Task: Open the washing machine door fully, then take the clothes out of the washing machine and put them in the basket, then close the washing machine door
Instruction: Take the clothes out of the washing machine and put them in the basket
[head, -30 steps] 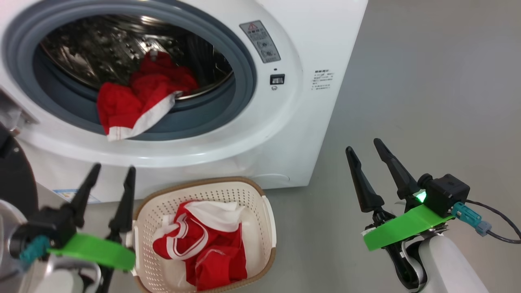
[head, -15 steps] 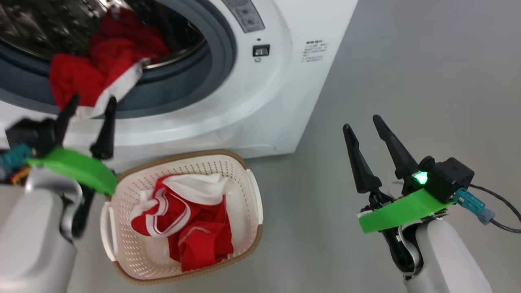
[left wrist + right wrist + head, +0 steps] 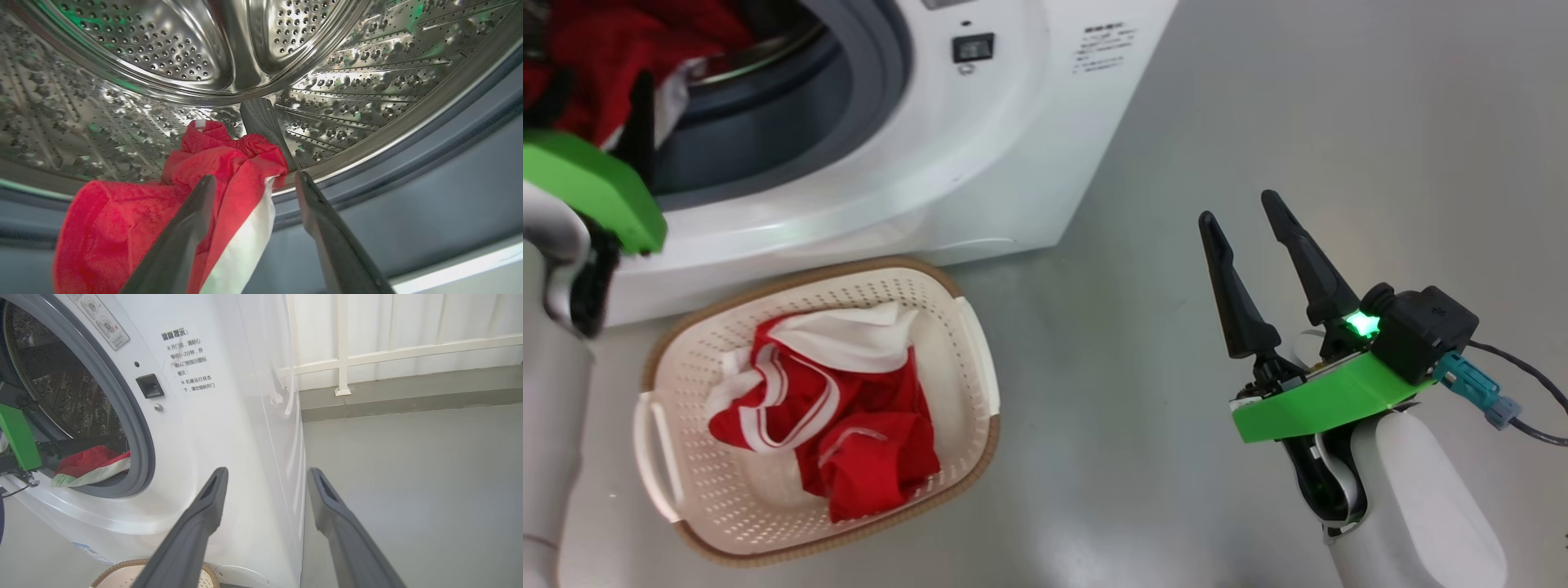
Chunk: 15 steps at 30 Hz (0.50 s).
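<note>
You're mid-unloading: your left tool (image 3: 254, 177), spread wide, reaches the red clothes (image 3: 114, 220) hanging out of the washing machine (image 3: 980, 163). Next, close on fabric, then carry it to the basket (image 3: 935, 296).

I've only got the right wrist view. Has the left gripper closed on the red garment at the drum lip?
Observer: No. The left gripper is open, its fingers pointing at the red garment, whose white edge shows between them.
Operator: What's in the basket?
Observer: The basket holds red-and-white clothes.
Operator: Where is my right gripper from it?
Observer: The right gripper hangs open over the floor, to the basket's right, apart from it.
</note>
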{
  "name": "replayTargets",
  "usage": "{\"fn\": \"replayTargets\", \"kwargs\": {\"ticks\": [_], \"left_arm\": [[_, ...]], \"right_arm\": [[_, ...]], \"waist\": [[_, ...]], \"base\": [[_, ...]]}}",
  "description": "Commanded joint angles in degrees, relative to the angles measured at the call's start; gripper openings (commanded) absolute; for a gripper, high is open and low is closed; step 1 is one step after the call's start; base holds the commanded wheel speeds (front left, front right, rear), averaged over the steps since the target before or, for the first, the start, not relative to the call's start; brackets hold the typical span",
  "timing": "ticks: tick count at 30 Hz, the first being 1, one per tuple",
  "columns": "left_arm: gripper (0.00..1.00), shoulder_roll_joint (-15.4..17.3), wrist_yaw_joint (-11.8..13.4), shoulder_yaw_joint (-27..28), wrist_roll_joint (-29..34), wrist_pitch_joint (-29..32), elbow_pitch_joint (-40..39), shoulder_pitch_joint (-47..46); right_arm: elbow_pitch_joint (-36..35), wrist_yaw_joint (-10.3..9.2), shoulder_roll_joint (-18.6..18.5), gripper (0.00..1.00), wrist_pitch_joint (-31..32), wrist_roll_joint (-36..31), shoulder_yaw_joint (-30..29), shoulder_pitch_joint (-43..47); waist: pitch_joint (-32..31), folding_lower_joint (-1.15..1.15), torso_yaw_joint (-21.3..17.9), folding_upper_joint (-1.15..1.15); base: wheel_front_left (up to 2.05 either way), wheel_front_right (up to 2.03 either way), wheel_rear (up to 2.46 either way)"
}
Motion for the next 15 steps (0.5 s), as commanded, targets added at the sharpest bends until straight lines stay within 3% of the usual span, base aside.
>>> {"fn": "replayTargets", "kwargs": {"ticks": [1,15], "left_arm": [[1.00,2.9,-0.5,1.1,-0.1,0.4,0.1,-2.7],[1.00,5.8,-1.1,-0.8,0.2,3.3,15.2,-13.5]], "right_arm": [[-1.8,0.09,0.7,1.00,-0.3,0.8,1.4,-0.6],[-3.0,0.09,0.7,1.00,-0.3,2.0,2.5,-1.3]], "waist": [[2.4,0.00,-2.3,0.00],[5.4,0.00,-6.2,0.00]], "base": [[0.00,0.00,0.00],[0.00,0.00,0.00]]}}
